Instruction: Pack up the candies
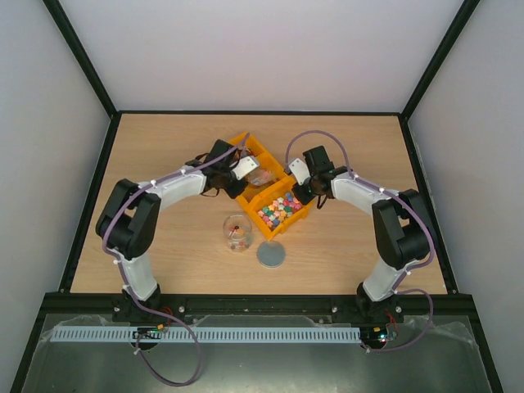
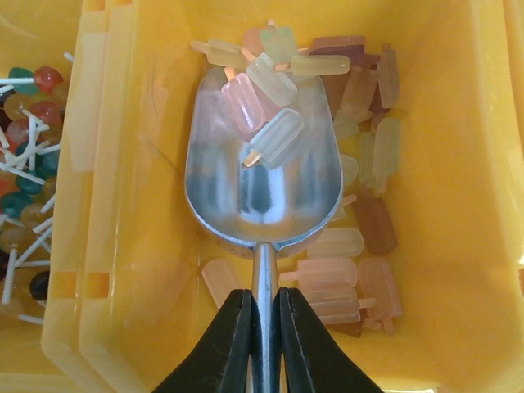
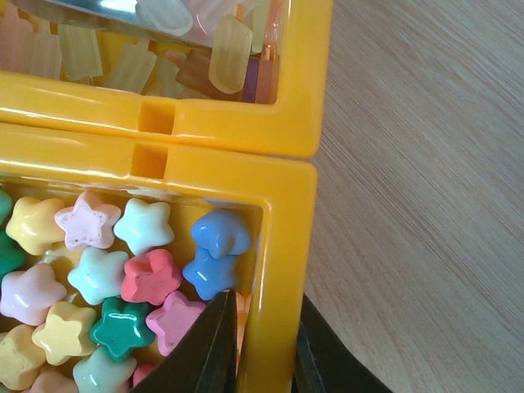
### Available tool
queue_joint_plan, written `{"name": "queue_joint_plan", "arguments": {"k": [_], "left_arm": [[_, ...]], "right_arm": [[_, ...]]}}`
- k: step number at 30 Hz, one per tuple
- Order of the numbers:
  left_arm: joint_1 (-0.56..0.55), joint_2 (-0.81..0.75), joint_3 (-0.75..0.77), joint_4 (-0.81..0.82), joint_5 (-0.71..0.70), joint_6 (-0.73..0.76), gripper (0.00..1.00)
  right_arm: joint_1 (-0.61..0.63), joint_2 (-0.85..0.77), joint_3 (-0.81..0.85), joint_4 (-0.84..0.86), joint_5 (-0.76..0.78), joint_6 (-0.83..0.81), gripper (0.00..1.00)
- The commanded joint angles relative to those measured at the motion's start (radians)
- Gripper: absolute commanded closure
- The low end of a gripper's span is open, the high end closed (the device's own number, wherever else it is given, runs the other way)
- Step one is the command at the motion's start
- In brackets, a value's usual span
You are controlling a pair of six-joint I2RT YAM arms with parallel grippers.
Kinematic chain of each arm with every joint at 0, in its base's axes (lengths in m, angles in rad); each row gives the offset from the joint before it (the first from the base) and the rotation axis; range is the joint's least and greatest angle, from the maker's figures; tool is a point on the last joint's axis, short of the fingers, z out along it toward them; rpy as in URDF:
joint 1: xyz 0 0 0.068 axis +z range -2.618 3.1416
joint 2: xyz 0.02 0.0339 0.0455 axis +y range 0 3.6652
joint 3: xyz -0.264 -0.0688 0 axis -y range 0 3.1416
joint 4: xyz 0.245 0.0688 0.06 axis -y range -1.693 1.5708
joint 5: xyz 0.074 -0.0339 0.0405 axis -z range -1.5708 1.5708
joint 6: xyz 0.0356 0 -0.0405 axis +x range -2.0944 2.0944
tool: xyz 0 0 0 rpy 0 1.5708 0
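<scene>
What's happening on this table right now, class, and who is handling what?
The left gripper is shut on the handle of the metal scoop, which sits in a yellow bin with a few lolly-shaped sweets in its bowl. The right gripper clamps the wall of the neighbouring star-sweet bin. A clear cup holding a few sweets stands beside a grey disc.

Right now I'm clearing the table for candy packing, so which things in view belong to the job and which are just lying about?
In the job: popsicle candies, some in the metal scoop gripped by the left gripper; star candies in the yellow bin clamped by the right gripper; lollipops; clear cup.
Lying about: grey disc, untouched beside the cup.
</scene>
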Motion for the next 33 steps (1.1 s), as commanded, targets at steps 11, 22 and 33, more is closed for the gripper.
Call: {"name": "queue_joint_plan", "arguments": {"k": [11,22,33], "left_arm": [[0.117,-0.153,-0.304,0.343,0.246,-0.044,0.98],[0.188,-0.238,-0.409,0.494,0.364,-0.094,0.98],[0.225,-0.295,-0.444,0.530,0.438,-0.099,0.98]], "right_arm": [[0.008,0.029,0.037,-0.085,0.039,0.068,0.70],[0.001,0.008,0.035,-0.078,0.033,0.080,0.44],[0.000,-0.025,0.039,-0.074,0.051,0.065,0.13]]}}
